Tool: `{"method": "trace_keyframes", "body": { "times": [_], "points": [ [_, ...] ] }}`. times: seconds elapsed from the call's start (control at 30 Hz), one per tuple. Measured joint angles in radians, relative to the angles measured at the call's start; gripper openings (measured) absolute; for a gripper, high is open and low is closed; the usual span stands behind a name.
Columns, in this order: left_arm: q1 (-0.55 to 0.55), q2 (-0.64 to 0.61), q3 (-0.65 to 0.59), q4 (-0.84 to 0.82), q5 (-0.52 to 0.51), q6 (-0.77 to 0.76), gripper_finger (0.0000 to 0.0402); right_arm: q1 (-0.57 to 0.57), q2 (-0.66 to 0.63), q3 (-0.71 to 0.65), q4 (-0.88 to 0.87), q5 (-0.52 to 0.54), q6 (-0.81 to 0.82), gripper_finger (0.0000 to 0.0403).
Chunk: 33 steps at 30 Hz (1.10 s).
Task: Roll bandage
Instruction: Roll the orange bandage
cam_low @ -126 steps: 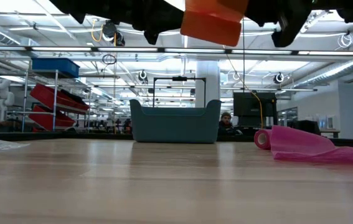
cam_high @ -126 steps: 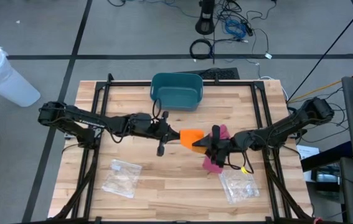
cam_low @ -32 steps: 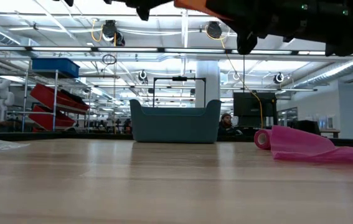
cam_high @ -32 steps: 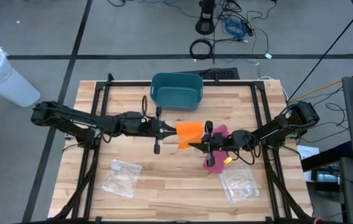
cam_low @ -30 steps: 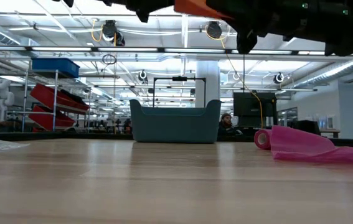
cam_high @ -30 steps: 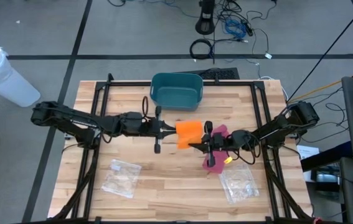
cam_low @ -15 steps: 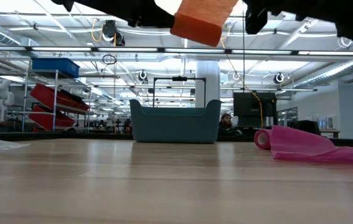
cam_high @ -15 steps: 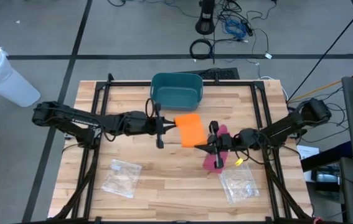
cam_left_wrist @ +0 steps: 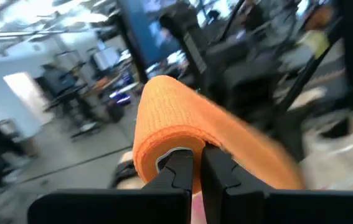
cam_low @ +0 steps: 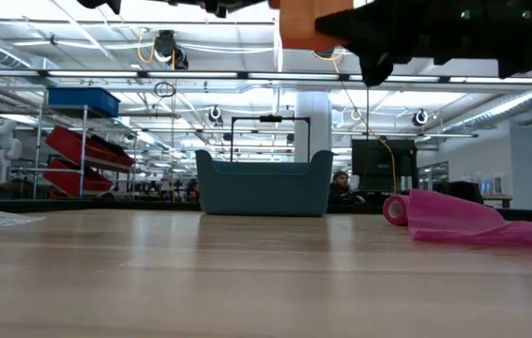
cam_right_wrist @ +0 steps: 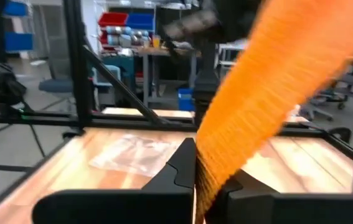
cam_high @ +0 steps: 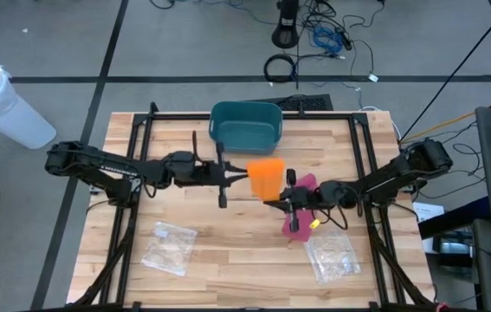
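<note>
Rolling judged mid-way: orange woven bandage strip (cam_high: 266, 178) is held aloft over the surface's middle, left gripper (cam_high: 233, 175) jaws pinching the rolled end, right gripper (cam_high: 277, 204) jaws pinching the loose tail, unrolled length remaining.

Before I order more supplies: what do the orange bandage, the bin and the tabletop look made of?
Orange bandage: soft woven or crepe fabric, matte, ribbed weave showing. Teal bin: probably moulded plastic, smooth, rounded corners. Tabletop: wood, butcher-block look, pale planks with visible grain.
</note>
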<state>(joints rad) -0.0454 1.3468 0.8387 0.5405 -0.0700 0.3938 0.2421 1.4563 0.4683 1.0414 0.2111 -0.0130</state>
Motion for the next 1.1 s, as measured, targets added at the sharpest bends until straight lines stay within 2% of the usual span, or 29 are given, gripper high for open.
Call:
{"method": "trace_keyframes", "body": {
  "times": [0.2, 0.57, 0.7, 0.9, 1.1],
  "points": [
    [-0.029, 0.000, 0.000, 0.001, 0.092, -0.125, 0.0008, -0.015, -0.022, 0.000, -0.049, 0.082, -0.067, 0.0000],
    [-0.087, 0.000, 0.000, -0.025, 0.149, -0.272, 0.0008, -0.038, -0.043, 0.000, -0.074, 0.160, -0.240, 0.0000],
    [-0.088, -0.002, 0.000, -0.055, 0.141, -0.286, 0.0008, -0.023, -0.043, 0.000, -0.079, 0.150, -0.238, 0.0000],
    [-0.077, -0.006, 0.000, -0.137, 0.076, -0.339, 0.0008, 0.031, -0.043, 0.000, -0.129, 0.153, -0.227, 0.0004],
    [-0.071, -0.006, 0.000, -0.110, 0.068, -0.388, 0.0008, 0.030, -0.043, -0.001, -0.151, 0.153, -0.193, 0.0017]
  ]
}}
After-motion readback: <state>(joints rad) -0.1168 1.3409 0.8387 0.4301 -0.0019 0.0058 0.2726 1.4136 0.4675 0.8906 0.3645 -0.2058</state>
